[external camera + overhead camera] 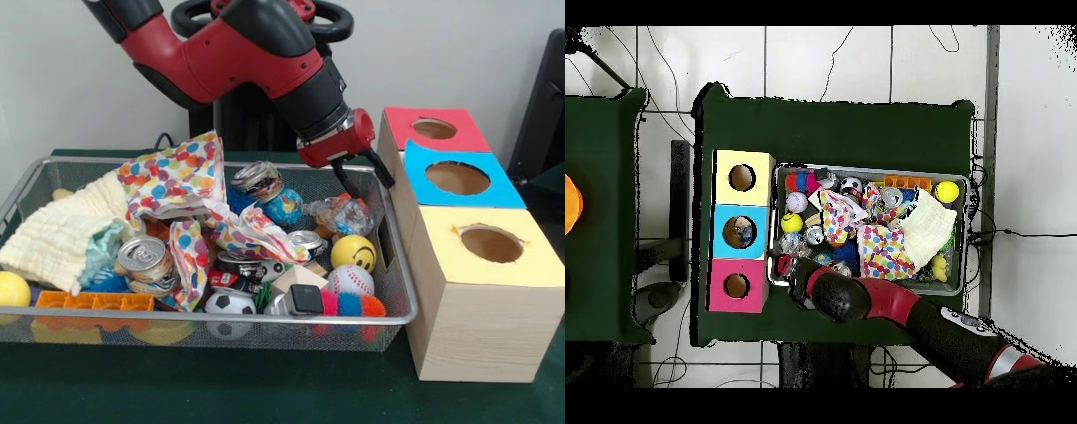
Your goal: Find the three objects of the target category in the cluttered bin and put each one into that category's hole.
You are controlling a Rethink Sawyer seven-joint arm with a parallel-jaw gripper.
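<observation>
Since the bin sits right against the three wooden boxes on the green counter, anything I fish out only needs a short hop to a hole. My claw hangs over the bin's corner nearest the red-topped box, fingers spread fairly wide, holding nothing as far as I can tell. Just below it: a crinkly clear wrapper and a yellow smiley ball. Arm's reaching in slanted, wrist angled down.

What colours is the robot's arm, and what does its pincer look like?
The arm is shiny red with black parts, thick and rounded like a fat tube. A silver ring sits at its wrist, then a red block. The pincer has thin black fingers. From above the arm also looks red and black.
</observation>
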